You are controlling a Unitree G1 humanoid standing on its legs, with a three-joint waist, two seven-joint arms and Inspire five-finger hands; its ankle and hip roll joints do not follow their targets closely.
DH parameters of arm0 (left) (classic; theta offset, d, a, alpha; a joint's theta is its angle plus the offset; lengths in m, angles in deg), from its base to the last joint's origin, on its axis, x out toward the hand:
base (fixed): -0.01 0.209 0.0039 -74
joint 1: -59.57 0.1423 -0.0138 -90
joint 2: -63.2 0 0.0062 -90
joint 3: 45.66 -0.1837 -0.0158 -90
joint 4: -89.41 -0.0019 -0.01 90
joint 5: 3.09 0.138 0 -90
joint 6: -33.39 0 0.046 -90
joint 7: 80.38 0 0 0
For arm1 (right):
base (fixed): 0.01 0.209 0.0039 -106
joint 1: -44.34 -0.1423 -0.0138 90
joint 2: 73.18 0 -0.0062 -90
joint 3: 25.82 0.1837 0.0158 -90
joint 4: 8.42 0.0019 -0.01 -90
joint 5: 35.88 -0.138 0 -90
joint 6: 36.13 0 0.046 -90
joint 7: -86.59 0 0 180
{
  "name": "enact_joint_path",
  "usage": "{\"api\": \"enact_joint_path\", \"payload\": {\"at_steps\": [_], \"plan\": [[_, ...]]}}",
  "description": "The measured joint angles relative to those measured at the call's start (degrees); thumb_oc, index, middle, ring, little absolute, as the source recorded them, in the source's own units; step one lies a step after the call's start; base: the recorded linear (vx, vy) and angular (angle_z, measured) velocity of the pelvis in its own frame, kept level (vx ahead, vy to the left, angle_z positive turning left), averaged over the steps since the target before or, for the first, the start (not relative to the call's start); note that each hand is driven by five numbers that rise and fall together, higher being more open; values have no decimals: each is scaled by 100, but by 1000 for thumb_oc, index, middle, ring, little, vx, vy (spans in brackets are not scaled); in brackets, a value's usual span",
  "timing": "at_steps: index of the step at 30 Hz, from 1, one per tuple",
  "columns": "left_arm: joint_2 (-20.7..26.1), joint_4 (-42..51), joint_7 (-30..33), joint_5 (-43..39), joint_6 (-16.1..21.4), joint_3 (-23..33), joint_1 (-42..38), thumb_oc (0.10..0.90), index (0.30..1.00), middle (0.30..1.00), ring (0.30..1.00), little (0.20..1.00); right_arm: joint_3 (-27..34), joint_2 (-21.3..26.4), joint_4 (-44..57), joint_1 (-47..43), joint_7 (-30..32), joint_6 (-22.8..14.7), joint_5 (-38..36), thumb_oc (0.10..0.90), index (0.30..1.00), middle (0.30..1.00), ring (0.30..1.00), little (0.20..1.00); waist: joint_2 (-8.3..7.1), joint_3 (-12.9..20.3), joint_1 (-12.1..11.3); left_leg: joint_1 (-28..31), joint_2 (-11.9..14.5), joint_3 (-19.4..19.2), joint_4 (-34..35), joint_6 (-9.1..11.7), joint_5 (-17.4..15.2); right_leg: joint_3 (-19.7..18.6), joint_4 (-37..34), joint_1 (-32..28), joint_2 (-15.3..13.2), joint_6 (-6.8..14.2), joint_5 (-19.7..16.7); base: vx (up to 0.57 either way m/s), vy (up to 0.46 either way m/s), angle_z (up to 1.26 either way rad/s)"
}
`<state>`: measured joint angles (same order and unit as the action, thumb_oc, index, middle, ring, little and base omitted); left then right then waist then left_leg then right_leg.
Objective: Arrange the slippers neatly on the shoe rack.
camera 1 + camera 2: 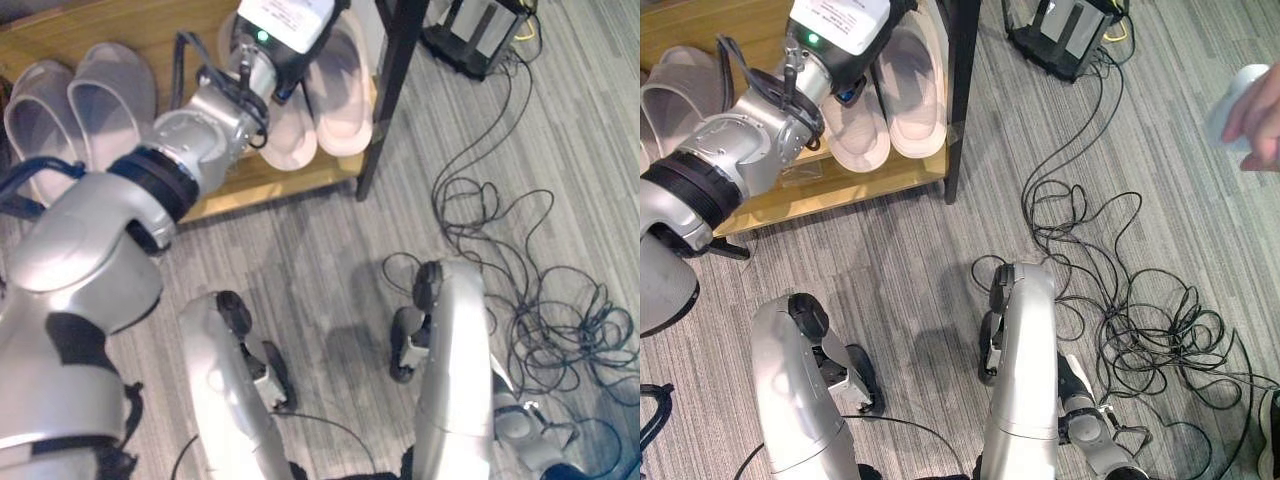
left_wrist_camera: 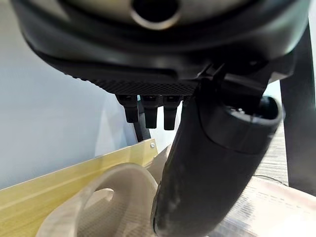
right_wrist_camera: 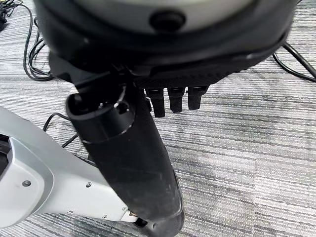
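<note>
A pair of beige slippers [image 1: 345,105] lies side by side at the right end of the wooden shoe rack [image 1: 270,178]. A pair of pale lilac slippers [image 1: 110,90] lies at its left end. My left hand [image 1: 298,62] reaches over the beige pair. In the left wrist view its fingers [image 2: 148,106] hang relaxed above the shelf, and the thumb [image 2: 207,173] stretches down beside a beige slipper's strap [image 2: 113,195] without clasping it. My right hand [image 3: 133,163] hangs open over the carpet, holding nothing.
The rack's dark post [image 1: 388,95] stands at its right end. A black device [image 1: 478,35] sits on the grey carpet to the right of it, with several loose cables [image 1: 520,290] trailing to the right. A person's hand holding a white object [image 1: 1248,108] shows at the right edge.
</note>
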<state>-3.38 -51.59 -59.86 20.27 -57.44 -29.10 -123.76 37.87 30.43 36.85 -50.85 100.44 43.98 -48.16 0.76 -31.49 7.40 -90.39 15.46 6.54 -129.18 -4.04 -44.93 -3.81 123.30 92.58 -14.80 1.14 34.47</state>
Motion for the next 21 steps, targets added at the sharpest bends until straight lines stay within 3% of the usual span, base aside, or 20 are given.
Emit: {"api": "enact_joint_path", "payload": {"at_steps": [18,21], "plan": [[52,404,0,-72,98,0,5,800,900,900,900,900,-222,-76,-103,7,-5,157,106,800,900,900,900,900,4,0,-139,56,-64,6,-67,47,20,-52,150,0,-55,-54,82,-1,-1,0],[234,709,-3,-189,122,0,10,800,900,900,900,900,-220,-78,-117,2,-5,155,105,800,900,900,900,900,6,-1,-132,55,-67,9,-67,47,20,-47,157,1,-59,-53,86,0,0,0]]}}
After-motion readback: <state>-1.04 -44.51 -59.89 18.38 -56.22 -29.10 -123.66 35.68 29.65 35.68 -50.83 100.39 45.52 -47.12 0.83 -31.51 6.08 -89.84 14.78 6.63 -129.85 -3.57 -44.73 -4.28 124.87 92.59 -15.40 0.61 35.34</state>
